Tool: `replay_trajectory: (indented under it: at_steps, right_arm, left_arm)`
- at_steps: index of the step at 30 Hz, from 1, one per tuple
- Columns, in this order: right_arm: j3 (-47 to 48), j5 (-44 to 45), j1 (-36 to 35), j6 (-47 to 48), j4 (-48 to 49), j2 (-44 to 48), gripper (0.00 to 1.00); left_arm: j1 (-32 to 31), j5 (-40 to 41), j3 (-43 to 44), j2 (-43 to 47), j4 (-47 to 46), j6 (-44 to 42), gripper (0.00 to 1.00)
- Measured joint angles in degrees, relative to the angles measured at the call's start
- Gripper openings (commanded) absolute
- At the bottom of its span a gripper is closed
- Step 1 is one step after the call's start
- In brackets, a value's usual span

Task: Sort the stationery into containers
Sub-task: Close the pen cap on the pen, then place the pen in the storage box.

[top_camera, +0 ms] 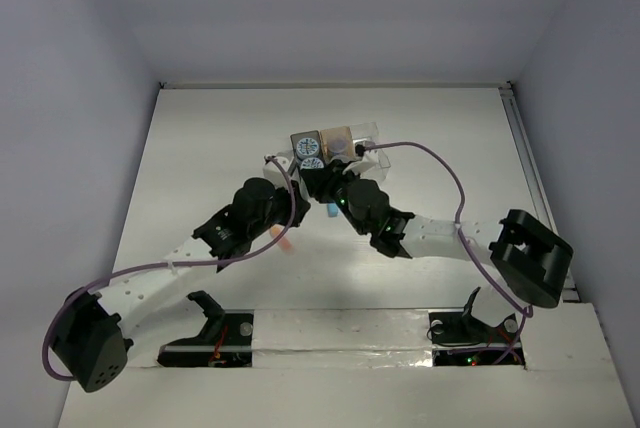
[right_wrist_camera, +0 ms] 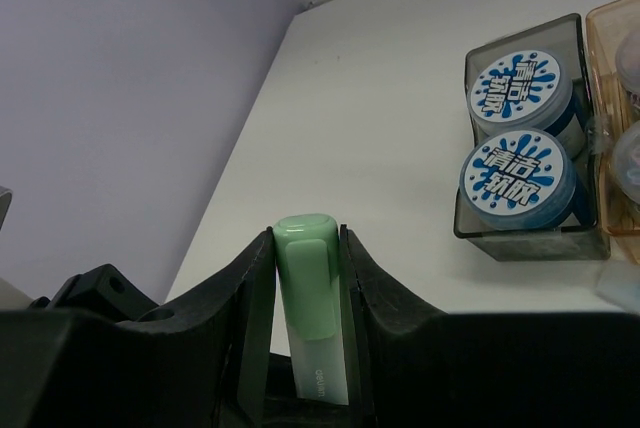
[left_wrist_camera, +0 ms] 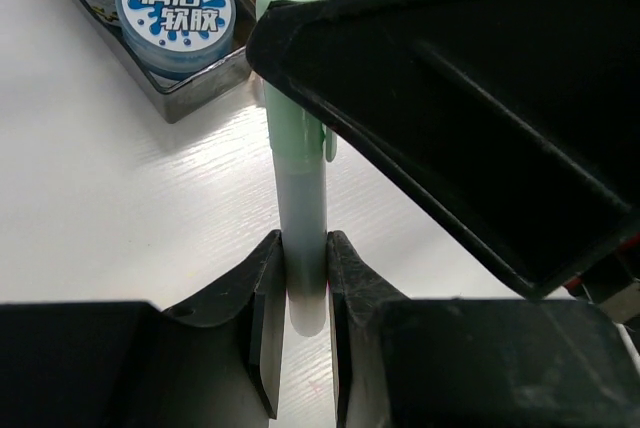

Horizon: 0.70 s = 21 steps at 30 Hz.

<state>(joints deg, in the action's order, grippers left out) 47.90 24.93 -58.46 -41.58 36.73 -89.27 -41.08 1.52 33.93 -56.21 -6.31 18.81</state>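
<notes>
Left pincer [left_wrist_camera: 298, 293]: we see it pinching the grey barrel end of a green-capped marker [left_wrist_camera: 297, 168].
Right pincer [right_wrist_camera: 306, 248]: pinching the same marker's green cap end, so both arms hold one pen between them.
Step in hand: we judge a handover, or possibly pulling the cap; the top view is too crowded to say.
Beyond: the dark grey box [right_wrist_camera: 466, 138] holds two round discs [right_wrist_camera: 518, 180], the tan-orange box [right_wrist_camera: 610, 38] beside it.
Next move: one pincer must release before the marker goes to a container.
Surface [left_wrist_camera: 90, 198]: white.
</notes>
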Motion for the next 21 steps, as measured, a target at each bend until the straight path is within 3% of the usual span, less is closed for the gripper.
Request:
replay_trajectory:
  at_steps: [9,14,19,21]
  right_arm:
    - [-0.1,1.8,0.0,-1.3,-1.3,2.7,0.00]
    - [5.6,-3.7,4.5,0.3,-7.6,2.6,0.00]
    - [12.0,-9.5,11.4,3.7,-20.6,-0.2,0.00]
    - [14.6,-10.2,14.4,5.0,-24.4,-0.9,0.00]
  left_arm:
    - [0.2,-2.6,1.9,1.6,1.5,0.5,0.00]
    - [1.7,-2.9,-1.2,2.7,-8.7,3.9,0.29]
    - [2.6,-3.1,-5.6,7.5,-22.5,6.9,0.61]
    - [2.6,-3.8,-7.5,9.0,-25.6,7.8,0.68]
